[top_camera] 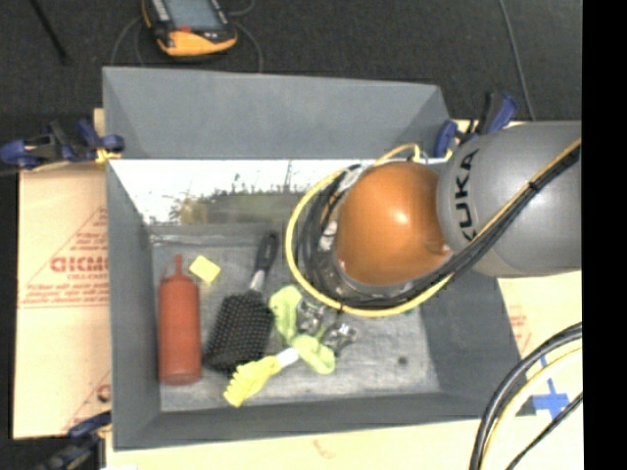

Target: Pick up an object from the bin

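And here is the arm (524, 199), leaning into the grey bin (274, 116) from the right, its wrist tipped steeply down so that the glossy orange cover (387, 223) faces the camera and hides most of the tool below. The gripper (326, 329) pokes out under that cover, low over the middle of the bin floor, right on top of a crumpled lime-green soft thing (285, 309) that spreads out on either side of it. Clenched or released? It cannot be told from this angle; the metal end is partly buried in the green folds and the cover shadows the rest. The steep posture looks like a straight-down approach, which would suit a limp thing lying flat. Yellow and black cables (294, 248) loop wide round the wrist, presumably slack so the joint can turn freely. Crowding in on the left, a black hairbrush (238, 331) lies bristles-up just beside the green thing, its handle pointing toward the back wall. A yellow-headed brush (247, 382) with a pale handle lies just in front, its handle running in under the green folds. Farther left, well clear, a red squeeze bottle (179, 326) lies on its side with a small yellow block (205, 269) near its nozzle. For writing, the grey housing reads "KUKA" (460, 196); the bottle shows no readable label.
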Controlling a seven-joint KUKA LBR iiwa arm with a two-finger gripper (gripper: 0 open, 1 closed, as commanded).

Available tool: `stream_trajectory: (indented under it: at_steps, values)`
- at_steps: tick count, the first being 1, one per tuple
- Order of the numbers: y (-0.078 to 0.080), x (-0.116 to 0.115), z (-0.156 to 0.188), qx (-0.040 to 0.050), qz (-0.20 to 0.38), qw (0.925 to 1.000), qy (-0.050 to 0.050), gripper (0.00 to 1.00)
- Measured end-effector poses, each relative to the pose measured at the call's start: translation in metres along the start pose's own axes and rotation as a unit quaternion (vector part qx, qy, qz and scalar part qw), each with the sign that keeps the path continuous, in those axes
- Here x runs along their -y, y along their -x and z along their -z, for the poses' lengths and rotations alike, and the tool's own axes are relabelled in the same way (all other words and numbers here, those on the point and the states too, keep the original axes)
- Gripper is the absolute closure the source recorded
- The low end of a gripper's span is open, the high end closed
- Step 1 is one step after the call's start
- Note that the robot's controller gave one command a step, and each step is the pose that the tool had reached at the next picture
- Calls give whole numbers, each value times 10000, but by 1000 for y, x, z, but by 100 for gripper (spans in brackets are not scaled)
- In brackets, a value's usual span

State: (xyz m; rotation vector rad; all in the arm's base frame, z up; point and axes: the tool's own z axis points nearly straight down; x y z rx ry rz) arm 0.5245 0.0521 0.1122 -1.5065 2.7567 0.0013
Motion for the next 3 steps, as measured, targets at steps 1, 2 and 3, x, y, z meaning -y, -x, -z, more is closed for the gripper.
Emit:
stream_trajectory:
  at_steps: [1,2,3]
  values:
    - [0,0,16,-4,-6,10000,3,100]
    - [0,0,34,-1,-5,10000,0,100]
    - [0,0,49,8,-6,10000,-10,100]
